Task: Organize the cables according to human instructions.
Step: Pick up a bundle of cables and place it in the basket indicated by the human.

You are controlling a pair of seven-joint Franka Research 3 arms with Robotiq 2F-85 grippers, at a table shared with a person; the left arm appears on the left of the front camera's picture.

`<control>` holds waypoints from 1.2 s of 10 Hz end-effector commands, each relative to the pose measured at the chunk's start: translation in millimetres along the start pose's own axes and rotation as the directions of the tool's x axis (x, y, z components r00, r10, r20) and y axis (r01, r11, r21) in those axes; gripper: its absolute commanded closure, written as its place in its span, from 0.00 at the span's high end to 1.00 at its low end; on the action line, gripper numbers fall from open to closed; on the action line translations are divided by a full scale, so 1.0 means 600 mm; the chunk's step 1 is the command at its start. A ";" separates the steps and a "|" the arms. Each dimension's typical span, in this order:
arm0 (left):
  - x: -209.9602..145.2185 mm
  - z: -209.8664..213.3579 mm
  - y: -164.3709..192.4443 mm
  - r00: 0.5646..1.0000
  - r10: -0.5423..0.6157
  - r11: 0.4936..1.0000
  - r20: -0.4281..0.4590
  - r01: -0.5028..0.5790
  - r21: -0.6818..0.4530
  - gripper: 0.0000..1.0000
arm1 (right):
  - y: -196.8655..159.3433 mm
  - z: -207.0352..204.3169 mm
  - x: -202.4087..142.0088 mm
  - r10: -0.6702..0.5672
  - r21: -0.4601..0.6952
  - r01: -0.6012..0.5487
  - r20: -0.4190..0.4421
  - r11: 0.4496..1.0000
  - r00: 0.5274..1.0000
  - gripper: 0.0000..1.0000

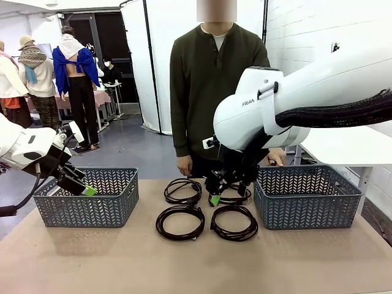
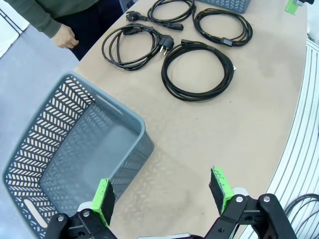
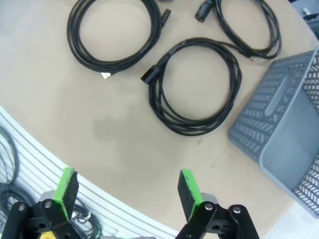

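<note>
Four black coiled cables lie mid-table between two baskets: far left (image 1: 182, 190), far right (image 1: 237, 197), near left (image 1: 180, 222), near right (image 1: 234, 223). My right gripper (image 1: 216, 195) hangs high over bare table on the near side of the cables and partly hides the far right cable in the front view. In the right wrist view it (image 3: 127, 189) is open and empty, with one coil (image 3: 197, 87) ahead and two more (image 3: 114, 32) (image 3: 249, 25) beyond. My left gripper (image 1: 82, 184) hovers over the left basket (image 1: 92, 205). In the left wrist view it (image 2: 162, 195) is open and empty, and the nearest coil (image 2: 197, 69) lies farther off.
A second grey basket (image 1: 306, 205) stands right of the cables. The left basket's wall (image 2: 60, 124) lies under the left fingers (image 2: 103, 201). A person stands at the far side, with one hand (image 1: 184, 165) near the far left cable. Bare tabletop (image 1: 196, 263) lies in front.
</note>
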State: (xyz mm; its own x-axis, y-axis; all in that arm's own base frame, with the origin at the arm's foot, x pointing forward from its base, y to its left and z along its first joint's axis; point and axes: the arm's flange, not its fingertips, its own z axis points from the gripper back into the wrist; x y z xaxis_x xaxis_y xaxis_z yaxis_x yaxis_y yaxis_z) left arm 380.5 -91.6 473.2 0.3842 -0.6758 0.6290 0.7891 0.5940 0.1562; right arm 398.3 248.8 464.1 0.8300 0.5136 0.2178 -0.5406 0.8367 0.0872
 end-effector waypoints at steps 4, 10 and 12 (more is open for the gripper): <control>-0.002 -0.003 0.003 1.000 0.012 1.000 0.006 -0.012 -0.004 1.00 | 0.002 0.012 -0.006 0.006 0.008 -0.006 0.014 1.000 1.000 1.00; -0.002 -0.003 0.003 1.000 0.012 1.000 0.006 -0.012 -0.004 1.00 | -0.009 -0.044 0.060 -0.347 -0.058 0.345 -0.016 0.937 0.938 1.00; -0.002 -0.003 0.003 1.000 0.012 1.000 0.006 -0.012 -0.004 1.00 | -0.016 -0.069 0.075 -0.421 -0.096 0.421 0.014 0.902 0.907 1.00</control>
State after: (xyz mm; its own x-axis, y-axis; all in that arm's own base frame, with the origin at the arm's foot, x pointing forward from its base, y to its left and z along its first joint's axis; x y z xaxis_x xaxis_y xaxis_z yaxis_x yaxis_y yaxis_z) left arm 380.5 -91.5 473.1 0.3849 -0.6758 0.6286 0.7887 0.5945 0.1563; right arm 437.8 260.1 435.7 0.9752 0.1601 0.1528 -0.1796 0.9759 0.1240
